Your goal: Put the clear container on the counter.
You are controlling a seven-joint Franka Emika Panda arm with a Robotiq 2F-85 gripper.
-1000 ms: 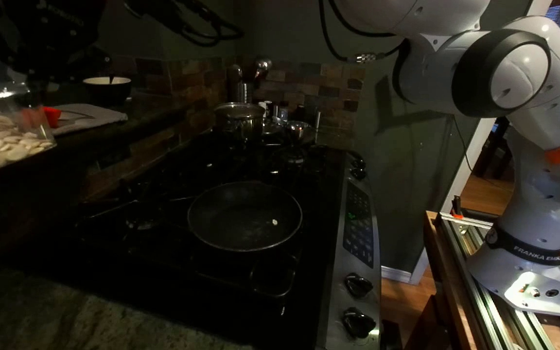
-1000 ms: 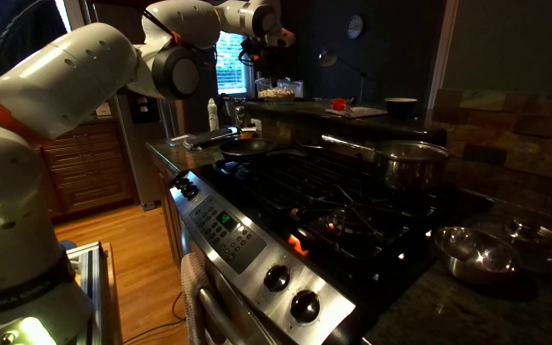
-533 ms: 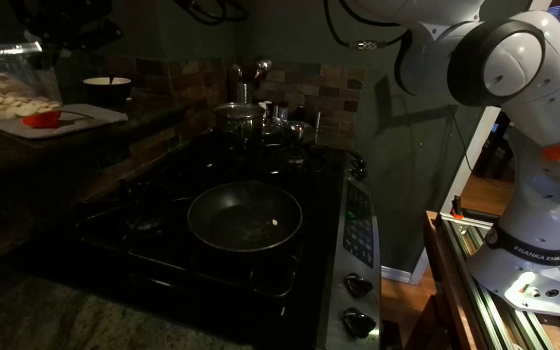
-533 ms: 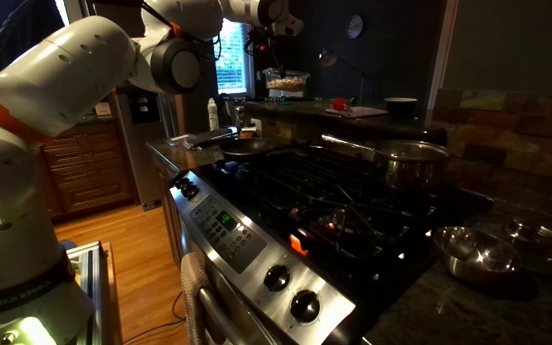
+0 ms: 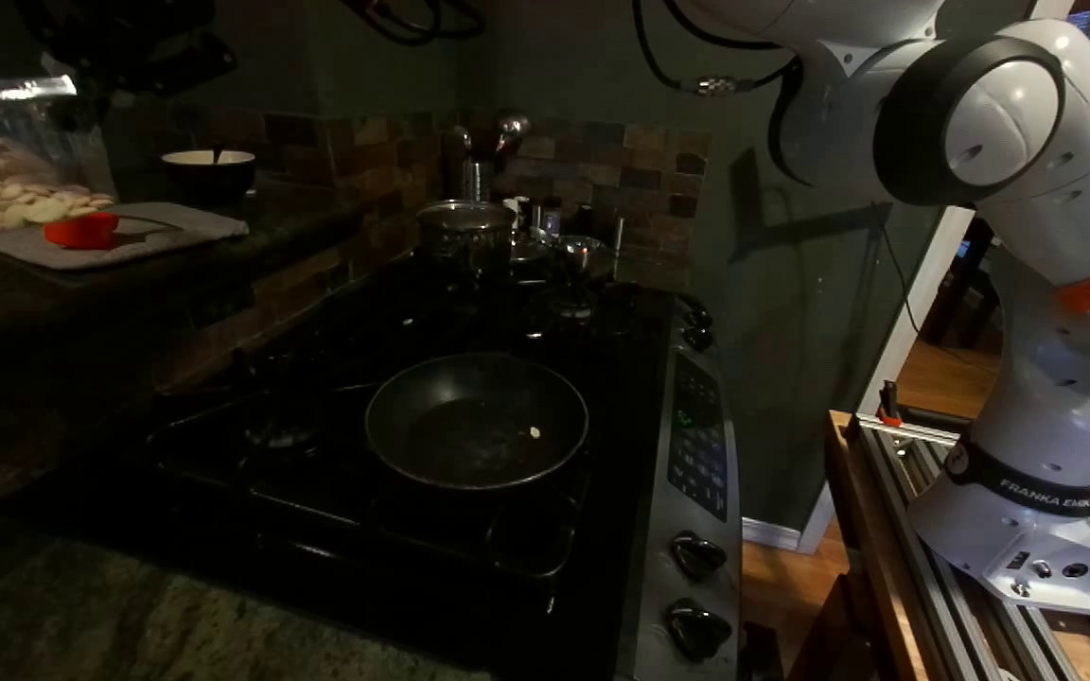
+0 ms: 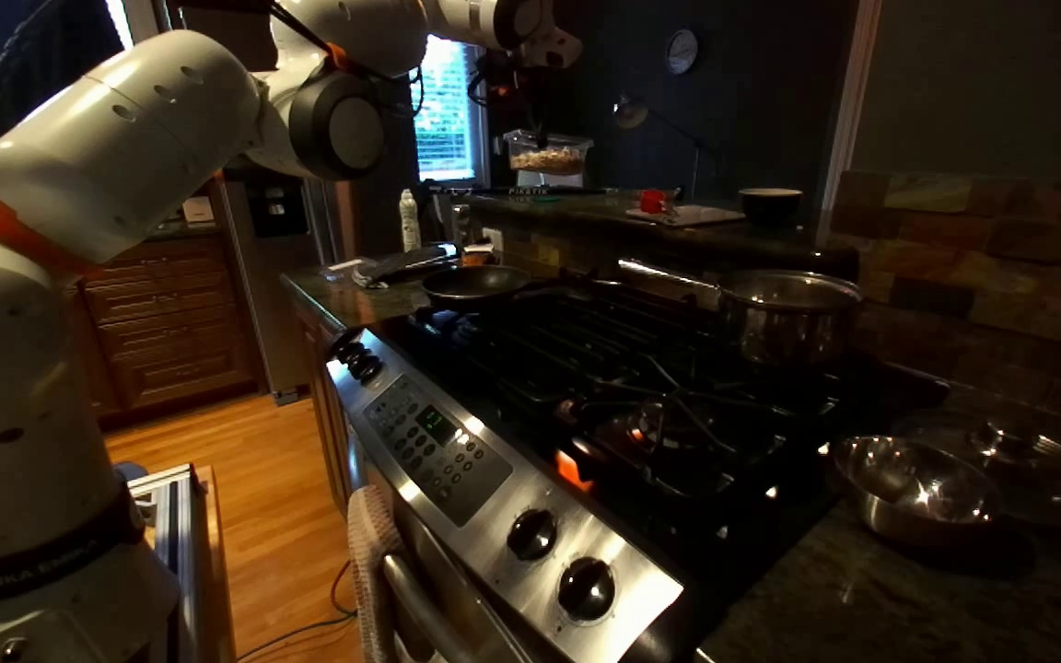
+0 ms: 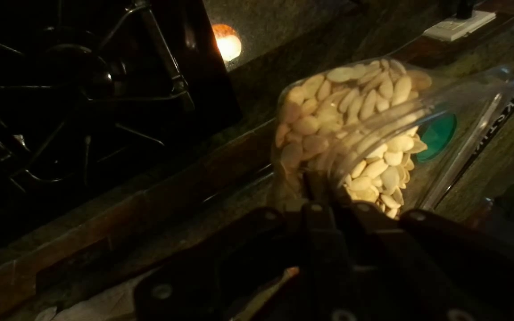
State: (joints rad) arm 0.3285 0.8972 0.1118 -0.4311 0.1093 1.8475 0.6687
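Observation:
The clear container (image 6: 545, 160), a see-through box with pale seeds inside, hangs in the air above the raised dark counter (image 6: 577, 212). It also shows in an exterior view (image 5: 10, 184) at the left edge and fills the middle of the wrist view (image 7: 350, 107), tilted there. My gripper (image 7: 324, 196) is shut on the container's near wall, with one finger seen through it. In an exterior view the gripper (image 6: 538, 129) is dark and small above the container. The speckled counter top also shows under the container in the wrist view (image 7: 498, 169).
A white board (image 5: 190, 223) with a red object (image 5: 81, 231) and a dark bowl (image 5: 209, 175) stand on the raised counter. A frying pan (image 5: 476, 421) and a steel pot (image 6: 788, 318) stand on the black stove. A green disc (image 7: 439, 138) lies beneath the container.
My gripper and the container have risen from near the counter surface and shifted slightly toward the board. The red object is less covered. In the last half second they have barely moved.

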